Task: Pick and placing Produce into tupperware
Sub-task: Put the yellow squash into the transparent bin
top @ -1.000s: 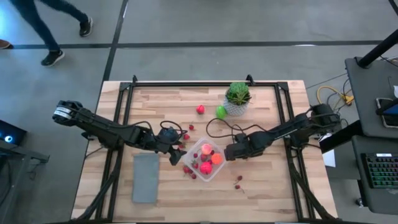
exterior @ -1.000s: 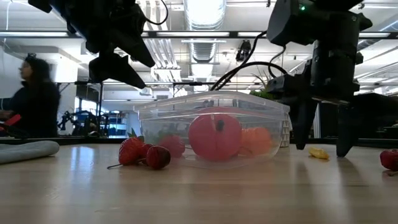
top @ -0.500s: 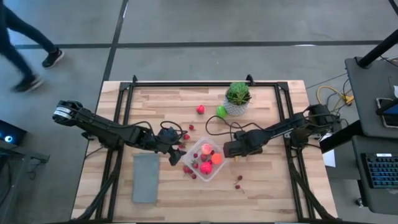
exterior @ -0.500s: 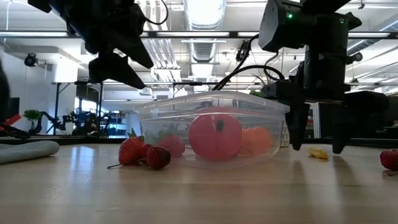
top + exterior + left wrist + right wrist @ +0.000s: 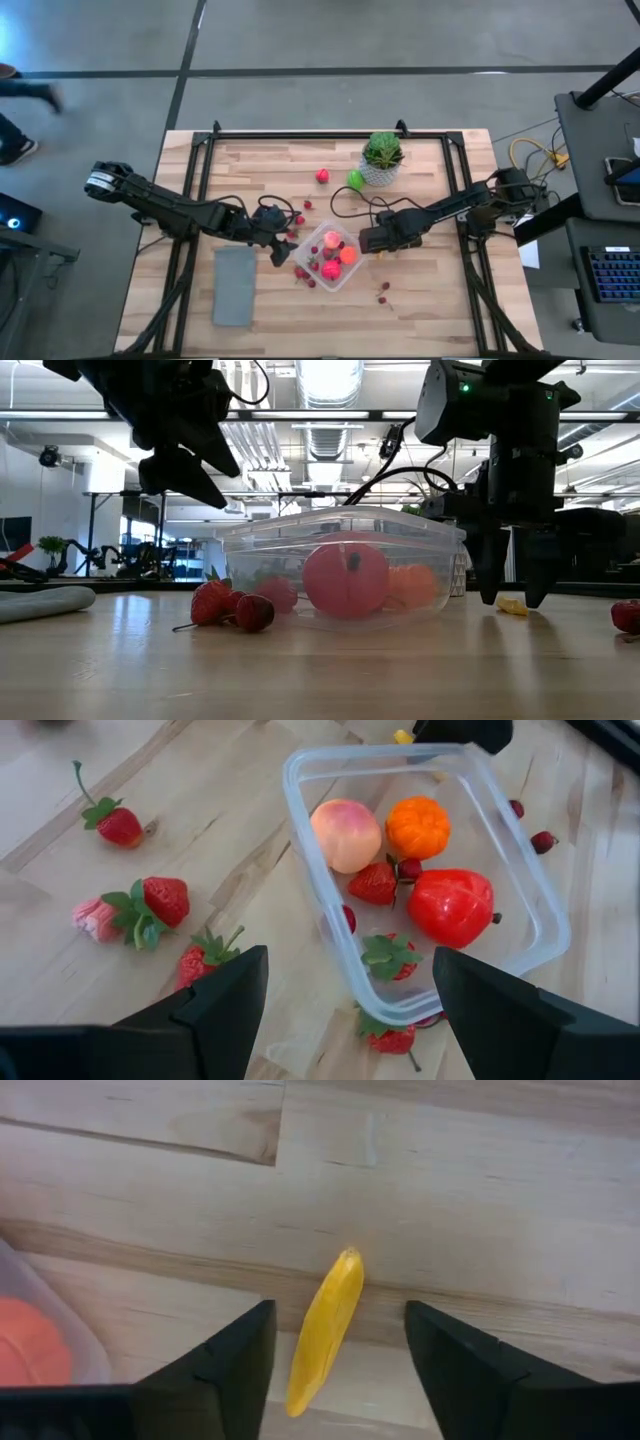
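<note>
A wooden table (image 5: 420, 300) in a large open workshop is carrying the work, and the right gripper (image 5: 335, 1355) is standing open over a thin yellow piece (image 5: 325, 1330).

The piece is lying flat between the spread fingers (image 5: 225, 1365), just beside the tupperware (image 5: 520, 880); I am judging that it could slide or turn out when the fingers close, because it is so thin and low, and a fingertip could also be pushing the clear box aside. The left gripper (image 5: 345, 1010) is hanging open above the other side of the box. Inside I am counting one peach, one orange, one big red fruit and about three strawberries; on the table are lying several more red berries, one pink piece, one green piece (image 5: 354, 179) near the potted plant (image 5: 382, 155), and one grey pad (image 5: 235, 285).
</note>
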Controlling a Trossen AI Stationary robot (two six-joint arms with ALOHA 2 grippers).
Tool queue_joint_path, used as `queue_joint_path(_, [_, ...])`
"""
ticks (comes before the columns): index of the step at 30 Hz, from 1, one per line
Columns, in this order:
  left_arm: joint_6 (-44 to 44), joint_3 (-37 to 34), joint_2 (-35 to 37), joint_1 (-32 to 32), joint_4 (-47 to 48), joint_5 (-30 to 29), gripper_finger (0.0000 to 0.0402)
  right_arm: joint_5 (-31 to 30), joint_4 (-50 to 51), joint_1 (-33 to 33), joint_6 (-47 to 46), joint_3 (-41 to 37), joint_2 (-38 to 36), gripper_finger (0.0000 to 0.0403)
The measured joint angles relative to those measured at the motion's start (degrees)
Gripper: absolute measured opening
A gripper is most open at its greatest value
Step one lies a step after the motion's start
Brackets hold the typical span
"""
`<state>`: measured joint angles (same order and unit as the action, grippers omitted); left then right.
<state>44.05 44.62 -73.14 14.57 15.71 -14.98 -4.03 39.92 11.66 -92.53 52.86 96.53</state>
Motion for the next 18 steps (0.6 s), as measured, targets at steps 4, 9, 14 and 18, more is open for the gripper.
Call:
queue_joint_path(4, [-0.8,0.0,0.0,0.0,0.4,0.0,0.0270,0.0,0.0,0.0,-0.4,0.0,0.0,0.0195])
queue_joint_path(9, [-1.4,0.0,0.0,0.0,0.4,0.0,0.0270,1.0,-0.1,0.0,-1.9,0.0,0.0,0.0180])
queue_joint_path(14, [-2.4,0.0,0.0,0.0,0.4,0.0,0.0270,1.5,-0.3,0.0,-2.0,0.0,0.0,0.0159])
queue_joint_path(18, [-2.5,0.0,0.0,-0.1,0.4,0.0,0.0270,1.6,-0.6,0.0,-2.0,0.0,0.0,0.0133])
